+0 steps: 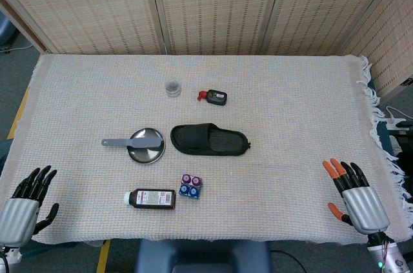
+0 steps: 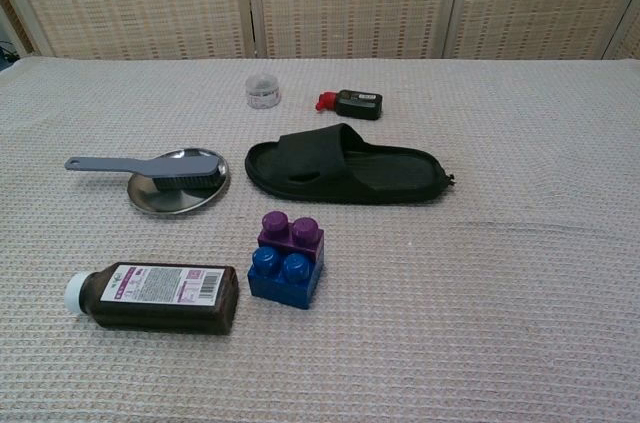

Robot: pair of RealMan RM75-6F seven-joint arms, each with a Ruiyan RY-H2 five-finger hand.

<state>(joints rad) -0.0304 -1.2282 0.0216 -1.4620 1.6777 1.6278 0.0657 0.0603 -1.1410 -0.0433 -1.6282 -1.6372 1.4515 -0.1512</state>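
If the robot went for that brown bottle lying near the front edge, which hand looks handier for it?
Probably the left. The bottle lies on the left half of the table, nearer the left hand, which is open with nothing between them. The right hand, also open, sits at the far right edge, with the toy blocks in its way.

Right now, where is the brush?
The grey brush lies across the round metal plate, left of the black slipper in both views, with the brown bottle nearer the robot.
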